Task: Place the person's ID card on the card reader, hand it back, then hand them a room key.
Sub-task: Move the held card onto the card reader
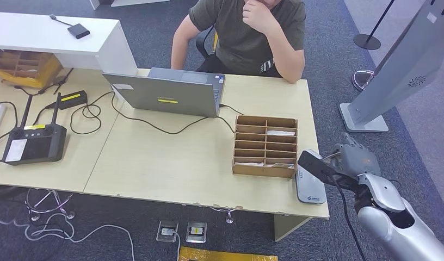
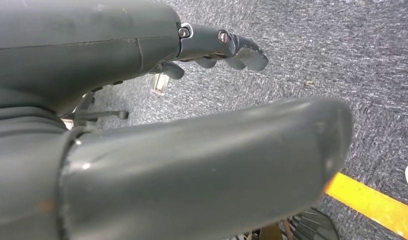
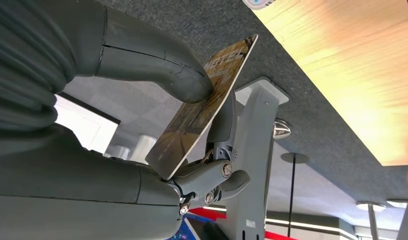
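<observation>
1. The right hand [image 1: 355, 157] pinches a room key card [image 3: 207, 105] between thumb and fingers, held off the table's [image 1: 171, 163] right edge, just beside the card reader [image 1: 309, 187].
2. The left hand [image 2: 212, 47] hangs over carpet, fingers spread, holding nothing.
3. A person [image 1: 247, 32] sits behind the table.

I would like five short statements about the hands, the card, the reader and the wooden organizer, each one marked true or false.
1. The right hand pinches a card between thumb and fingers. True.
2. The card lies flat on the card reader. False: it is in the right hand, off the table's edge.
3. The laptop is closed. False: it stands open, its screen facing the seated person.
4. The wooden organizer stands beside the card reader. True.
5. The left hand holds a second card. False: it holds nothing and hangs over the carpet.
</observation>
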Robot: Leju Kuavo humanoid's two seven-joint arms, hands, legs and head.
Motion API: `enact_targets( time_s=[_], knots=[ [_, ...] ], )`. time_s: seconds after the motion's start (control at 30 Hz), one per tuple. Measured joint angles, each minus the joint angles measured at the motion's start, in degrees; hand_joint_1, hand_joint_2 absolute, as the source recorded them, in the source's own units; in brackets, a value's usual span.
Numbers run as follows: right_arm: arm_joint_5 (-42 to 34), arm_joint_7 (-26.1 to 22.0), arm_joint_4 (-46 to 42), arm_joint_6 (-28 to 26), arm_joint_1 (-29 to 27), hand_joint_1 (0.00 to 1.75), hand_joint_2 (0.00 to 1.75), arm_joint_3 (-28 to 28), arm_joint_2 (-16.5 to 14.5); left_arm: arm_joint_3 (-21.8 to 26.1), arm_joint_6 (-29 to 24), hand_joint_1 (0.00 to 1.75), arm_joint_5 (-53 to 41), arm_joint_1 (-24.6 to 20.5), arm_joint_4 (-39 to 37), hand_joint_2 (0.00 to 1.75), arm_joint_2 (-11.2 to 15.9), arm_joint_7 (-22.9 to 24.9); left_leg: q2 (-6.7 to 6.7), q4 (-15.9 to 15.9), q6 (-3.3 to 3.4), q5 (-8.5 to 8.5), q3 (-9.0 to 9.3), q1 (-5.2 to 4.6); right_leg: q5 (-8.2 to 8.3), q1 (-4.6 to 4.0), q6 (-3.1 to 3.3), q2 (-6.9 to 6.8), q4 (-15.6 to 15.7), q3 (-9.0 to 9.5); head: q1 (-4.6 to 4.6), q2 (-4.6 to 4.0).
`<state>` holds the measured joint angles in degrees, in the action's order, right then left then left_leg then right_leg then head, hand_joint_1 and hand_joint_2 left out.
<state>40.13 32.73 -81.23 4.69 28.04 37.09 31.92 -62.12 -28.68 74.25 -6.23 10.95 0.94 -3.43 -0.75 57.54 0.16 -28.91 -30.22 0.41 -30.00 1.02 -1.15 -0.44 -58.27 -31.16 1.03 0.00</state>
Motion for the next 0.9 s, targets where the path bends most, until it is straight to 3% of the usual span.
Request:
enact_targets(
  time_s=[0.5, 0.9],
  knots=[
    [-1.71, 0.88, -1.66, 0.82, -2.61, 1.75, 1.75, 2.45, 1.49, -0.37, 0.67, 0.00, -0.38, 0.01, 0.02, 0.00, 0.31, 0.00, 0.00, -0.01, -0.02, -0.01, -0.02, 0.00, 0.00, 0.00, 0.00, 0.00, 0.00, 0.00, 0.01, 0.00],
    [-4.15, -1.74, -0.87, 1.86, 0.28, 1.75, 1.75, 8.68, 0.31, -0.37, -0.04, 0.00, 1.77, 0.00, 0.02, 0.00, 0.31, 0.87, -0.01, -0.02, -0.02, -0.01, -0.03, 0.01, 0.00, 0.00, 0.00, -0.02, -0.02, 0.01, 0.00, 0.00]
  ],
)
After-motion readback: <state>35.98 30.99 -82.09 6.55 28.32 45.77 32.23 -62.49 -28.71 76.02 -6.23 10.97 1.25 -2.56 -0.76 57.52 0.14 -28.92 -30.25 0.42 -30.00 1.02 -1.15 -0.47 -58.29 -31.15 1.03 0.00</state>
